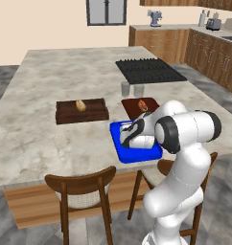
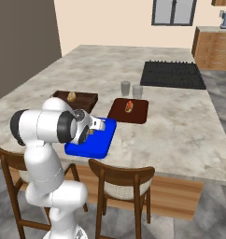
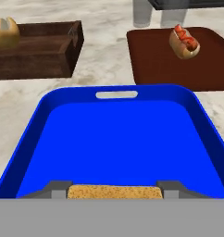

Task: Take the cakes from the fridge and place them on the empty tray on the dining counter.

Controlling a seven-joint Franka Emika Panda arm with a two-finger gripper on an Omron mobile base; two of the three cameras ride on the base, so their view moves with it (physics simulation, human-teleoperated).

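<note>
**Tan cake between the jaws over the blue tray**

Left base view: the arm bends over the near edge of the tabletop (image 1: pixel 51 143), its gripper (image 1: pixel 129 136) low above the blue tray (image 1: pixel 119 149). Behind the tray sit a dark wooden tray (image 1: pixel 82 112) with a bread roll (image 1: pixel 80 105) and a reddish board (image 1: pixel 139 106) with a sausage roll (image 1: pixel 143 105). Two grey cups (image 1: pixel 131 89) stand in front of the cooktop (image 1: pixel 149 70). Two chairs (image 1: pixel 84 191) stand at the near side.

Right base view: the gripper (image 2: pixel 97 126) hangs over the tray. The wooden tray (image 2: pixel 84 99) is to its left, the board (image 2: pixel 129 111) beyond it to the right.

Hand view: the tan cake (image 3: pixel 115 191) sits between the two fingers (image 3: pixel 56 189), which touch its ends; the jaws grip it. It lies above the tray's (image 3: pixel 118 134) near part; whether it rests on the floor of the tray I cannot tell. The handle slot (image 3: pixel 116 95) is at the far rim.
</note>
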